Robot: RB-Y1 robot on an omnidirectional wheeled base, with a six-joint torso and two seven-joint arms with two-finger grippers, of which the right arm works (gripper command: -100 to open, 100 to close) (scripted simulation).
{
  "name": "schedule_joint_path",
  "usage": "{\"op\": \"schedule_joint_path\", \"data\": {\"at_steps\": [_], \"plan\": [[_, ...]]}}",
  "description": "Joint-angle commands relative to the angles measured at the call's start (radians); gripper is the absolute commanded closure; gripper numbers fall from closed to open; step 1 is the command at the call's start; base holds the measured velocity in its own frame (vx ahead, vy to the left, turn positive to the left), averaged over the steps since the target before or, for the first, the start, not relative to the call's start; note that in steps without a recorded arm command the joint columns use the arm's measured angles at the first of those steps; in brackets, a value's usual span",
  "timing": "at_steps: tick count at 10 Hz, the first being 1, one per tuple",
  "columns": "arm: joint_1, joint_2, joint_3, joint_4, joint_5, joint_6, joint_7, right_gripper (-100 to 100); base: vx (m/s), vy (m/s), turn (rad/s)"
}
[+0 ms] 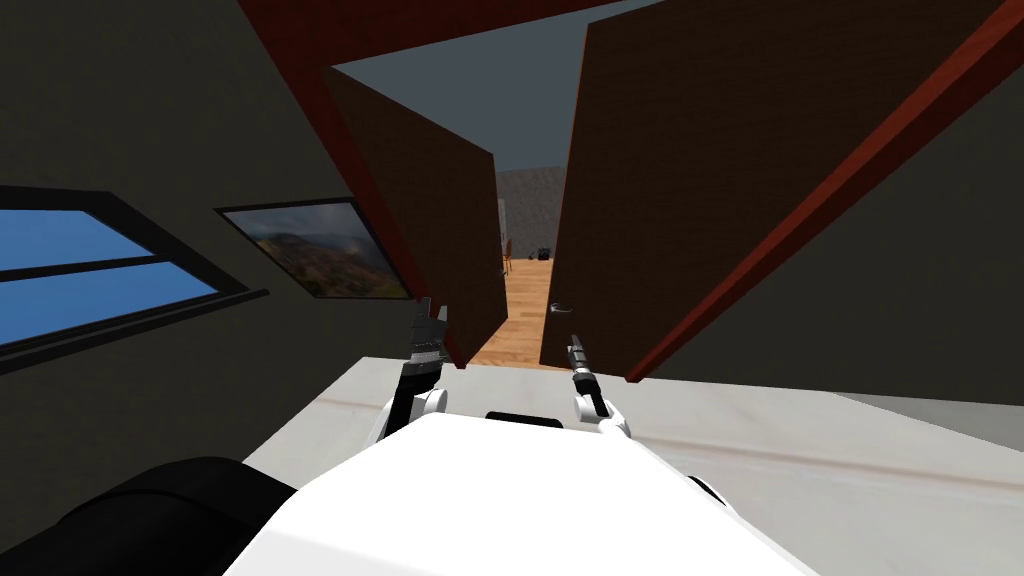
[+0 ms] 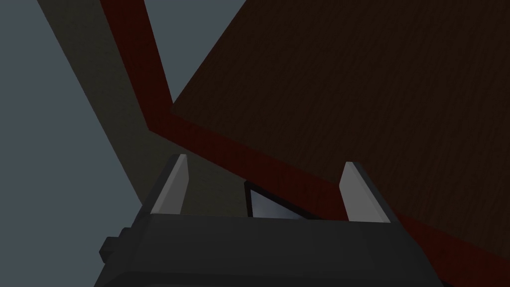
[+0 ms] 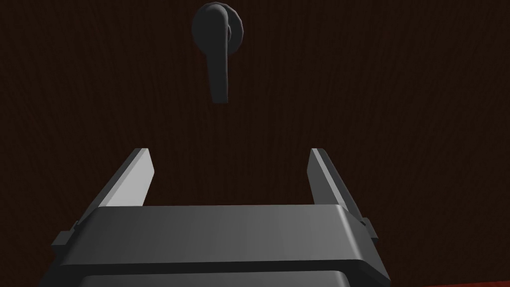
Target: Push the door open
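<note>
Door point(image 1: 700, 180), brown, partly ajar — lever handle point(image 3: 219, 60) ahead of my right gripper point(image 3: 230, 153), jaws apart; my left gripper point(image 2: 266, 160), jaws apart, by the red frame point(image 2: 137, 50).

left hand point(image 1: 428, 316): fingers apart | right hand point(image 1: 575, 350): fingers apart | both arms forward

The pale grey-white floor point(image 1: 800, 450) spreads ahead from 9 o'clock to 3 o'clock, marked by faint darker streaks. At 12 o'clock it ends at a doorway, where 2 brown leaves rise from it: the left door leaf point(image 1: 430, 210) at 11 o'clock and the right door leaf point(image 1: 700, 170) at 1 o'clock. Through the gap between them a light wooden floor point(image 1: 520, 325) runs on toward 12 o'clock. Far along it stand a small dark object point(image 1: 543, 252) and, at its 9 o'clock, a thin brownish piece point(image 1: 507, 258) too small to name.
</note>
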Motion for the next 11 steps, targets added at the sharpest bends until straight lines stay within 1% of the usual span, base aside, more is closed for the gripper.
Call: {"op": "schedule_joint_path", "data": {"at_steps": [1, 2, 3, 4, 5, 7, 11], "plan": [[-0.013, -0.001, 0.001, 0.038, -0.001, -0.008, -0.001, -100, 0.112, -0.07, 0.06], [-0.02, 0.0, 0.001, 0.057, -0.002, -0.012, -0.001, -100, 0.109, -0.081, 0.059], [-0.022, 0.0, 0.001, 0.063, -0.002, -0.013, -0.001, -100, 0.077, -0.053, 0.023], [-0.03, 0.0, 0.001, 0.081, -0.002, -0.017, -0.001, -100, 0.054, -0.035, 0.021], [-0.024, 0.0, 0.001, 0.068, -0.002, -0.013, -0.001, -100, 0.025, -0.017, 0.007], [-0.027, 0.0, -0.003, 0.072, -0.004, -0.014, 0.001, -100, 0.122, 0.011, 0.02], [-0.03, 0.001, -0.011, 0.079, -0.008, -0.013, 0.004, -100, 0.192, -0.018, 0.027]]}}
